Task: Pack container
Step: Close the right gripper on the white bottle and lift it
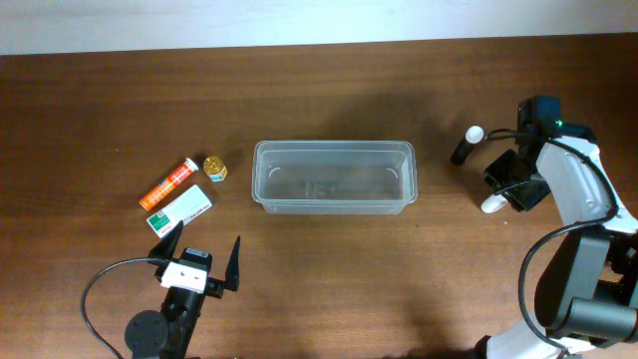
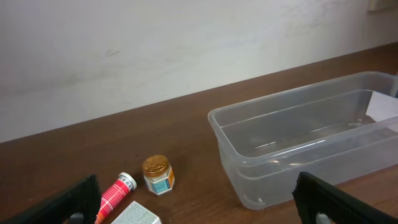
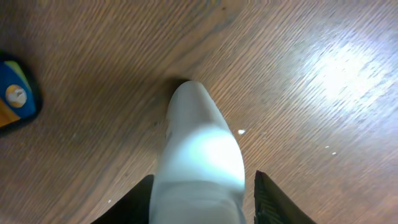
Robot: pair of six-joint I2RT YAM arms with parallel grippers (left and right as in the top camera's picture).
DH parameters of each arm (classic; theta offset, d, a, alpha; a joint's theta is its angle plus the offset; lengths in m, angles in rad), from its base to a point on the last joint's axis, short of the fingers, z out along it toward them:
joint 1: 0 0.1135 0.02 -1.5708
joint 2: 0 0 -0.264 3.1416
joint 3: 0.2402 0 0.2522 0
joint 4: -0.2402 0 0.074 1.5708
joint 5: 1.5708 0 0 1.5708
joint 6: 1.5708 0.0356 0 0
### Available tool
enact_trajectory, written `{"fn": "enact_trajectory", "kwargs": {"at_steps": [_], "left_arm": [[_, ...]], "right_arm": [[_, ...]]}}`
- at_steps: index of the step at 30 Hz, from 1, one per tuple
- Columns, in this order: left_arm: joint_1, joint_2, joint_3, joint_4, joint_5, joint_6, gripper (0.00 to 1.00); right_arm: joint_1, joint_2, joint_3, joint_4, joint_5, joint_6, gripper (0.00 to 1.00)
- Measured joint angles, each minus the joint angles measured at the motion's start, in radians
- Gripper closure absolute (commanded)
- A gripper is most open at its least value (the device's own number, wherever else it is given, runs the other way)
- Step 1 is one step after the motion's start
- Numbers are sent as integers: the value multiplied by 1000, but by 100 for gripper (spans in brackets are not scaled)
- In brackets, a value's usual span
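The clear container (image 1: 334,177) stands at the table's middle with nothing in it; its wall (image 2: 273,163) also shows in the left wrist view. At the right, my right gripper (image 1: 503,195) straddles a white bottle-like item (image 1: 492,204) standing on the wood. In the right wrist view that white item (image 3: 199,155) fills the space between the jaws of my right gripper (image 3: 202,202): the left finger lies against it and a narrow gap remains at the right finger (image 3: 273,202). My left gripper (image 1: 206,241) is wide open near the front left, holding nothing.
An orange-red tube (image 1: 167,183), a small gold-lidded jar (image 1: 215,168) and a green-and-white box (image 1: 179,210) lie left of the container. A dark stick with a white cap (image 1: 466,146) lies right of it. A blue-and-orange thing (image 3: 15,96) shows at the right wrist view's left edge.
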Motion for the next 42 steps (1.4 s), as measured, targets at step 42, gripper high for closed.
{"fn": "enact_trajectory", "kwargs": {"at_steps": [42], "left_arm": [[0, 0, 0, 0, 0, 0, 1]], "right_arm": [[0, -147, 126, -127, -202, -404, 75]]}}
